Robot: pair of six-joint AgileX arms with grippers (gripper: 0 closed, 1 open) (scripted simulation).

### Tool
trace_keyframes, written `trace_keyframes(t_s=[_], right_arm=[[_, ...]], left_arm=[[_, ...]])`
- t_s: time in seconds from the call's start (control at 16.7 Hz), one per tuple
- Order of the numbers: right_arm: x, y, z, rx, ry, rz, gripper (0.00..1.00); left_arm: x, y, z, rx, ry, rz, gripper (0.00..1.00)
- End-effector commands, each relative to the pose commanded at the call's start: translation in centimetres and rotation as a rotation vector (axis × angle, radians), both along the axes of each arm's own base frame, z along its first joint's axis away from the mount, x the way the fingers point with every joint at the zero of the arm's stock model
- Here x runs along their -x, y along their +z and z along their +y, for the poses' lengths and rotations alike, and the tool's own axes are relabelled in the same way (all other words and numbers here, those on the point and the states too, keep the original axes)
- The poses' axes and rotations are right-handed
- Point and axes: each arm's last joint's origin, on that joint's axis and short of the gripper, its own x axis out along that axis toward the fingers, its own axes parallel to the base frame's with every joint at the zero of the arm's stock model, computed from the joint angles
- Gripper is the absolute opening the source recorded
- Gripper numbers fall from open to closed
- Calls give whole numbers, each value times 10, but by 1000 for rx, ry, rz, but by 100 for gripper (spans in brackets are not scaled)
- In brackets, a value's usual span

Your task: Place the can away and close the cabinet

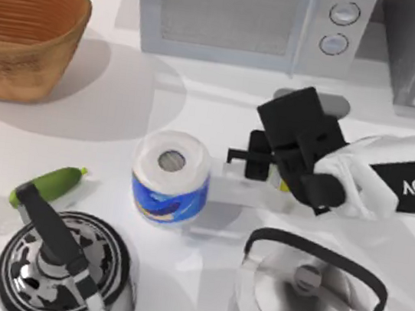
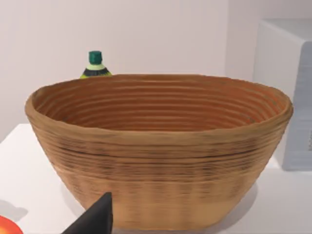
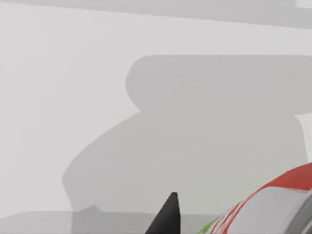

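Holding the small red drink can [image 3: 287, 195] in the right gripper [image 1: 257, 162], jaws clenched on it.
Carry it level, clear of the white paper roll [image 1: 170, 177]; left gripper [image 2: 95, 219] parked by the woven basket [image 2: 156, 161], its jaw state I cannot tell.

The white bench [image 1: 114, 158] carries a woven basket [image 1: 24, 29] at its far left and a grey microwave [image 1: 250, 18] along the back edge. Mid-bench stands a white paper roll with a blue wrapper [image 1: 170, 177], with a green cucumber-like thing [image 1: 49, 185], hard to make out, lying to its left. Nearest me sit two kettles: a black-patterned one [image 1: 64, 267] on the left, a silver one [image 1: 312, 294] on the right.
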Motion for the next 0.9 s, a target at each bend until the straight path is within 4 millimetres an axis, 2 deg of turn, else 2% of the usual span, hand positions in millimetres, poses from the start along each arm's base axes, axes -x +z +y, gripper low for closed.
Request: trace_keyframes(t_s=[0.06,0.18,0.54,0.78,0.9], right_arm=[[0,1,0,-1,-1,-2,0],[-5,16,2,-13,-4,-20,0],[-8,80,5,20,-7,25,0],[-2,136,2,10,-2,13,0],[0,150,0,0,0,0,0]], left_arm=[[0,0,0,0,0,0,100],[0,0,0,0,0,0,100],[0,0,0,0,0,0,100],[0,0,0,0,0,0,100],[0,0,0,0,0,0,100]])
